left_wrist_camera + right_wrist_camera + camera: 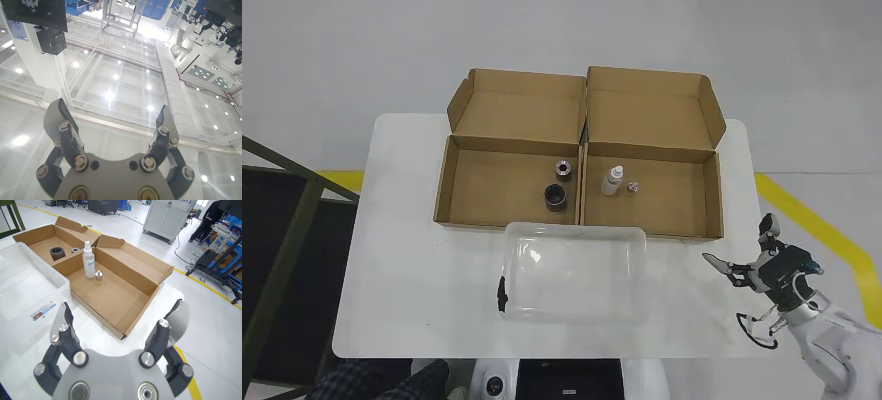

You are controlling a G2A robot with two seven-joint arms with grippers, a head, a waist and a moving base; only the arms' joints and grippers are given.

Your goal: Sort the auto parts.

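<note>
Spanning the scene, a white table (412, 280) carried two open cardboard boxes side by side at its far side, their lids folded back. The left box (492, 190) and the right box (682, 205) touched along a shared wall. A clear plastic bin (577, 229) sat just in front of them, its far rim against both boxes.

The right gripper (742, 245) hung over the table's right edge, near the right box's front corner, its jaws spread wide and holding nothing. The left gripper (112, 106) pointed up at the ceiling, its jaws likewise wide apart and empty.

The sorted parts stood in the boxes. A dark cylinder (557, 195) stood upright in the left box, close to the shared wall, with a small metal ring (563, 168) just behind it. In the right box a white spray bottle (613, 180) stood upright near the same wall, and a small pump bottle (634, 186) stood just beside it. A small black part (501, 296) lay on the table against the bin's left wall.
</note>
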